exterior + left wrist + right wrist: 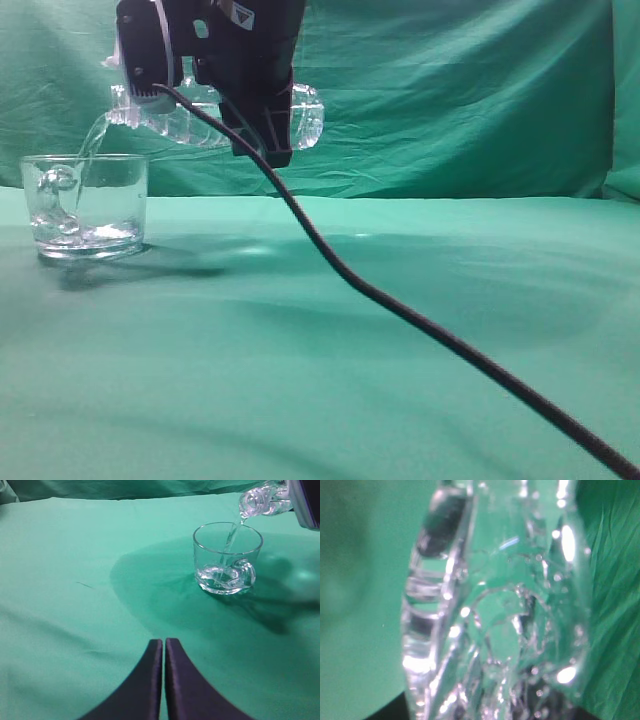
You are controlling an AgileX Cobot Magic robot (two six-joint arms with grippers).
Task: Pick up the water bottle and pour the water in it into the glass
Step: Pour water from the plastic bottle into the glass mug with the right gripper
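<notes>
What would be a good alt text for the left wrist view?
A thin stream of water falls from a tilted water bottle into a clear glass with a handle, standing on green cloth. The left end effector, closed and empty, shows at the bottom.

Open cloth point(420, 330) right of the glass point(85, 205), crossed by a cable point(400, 305).

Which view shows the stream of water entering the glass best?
The left wrist view: the water falls from the water bottle into the glass, seen from above. The exterior view shows it side-on, fainter. The right wrist view shows only blurred bottle.
</notes>
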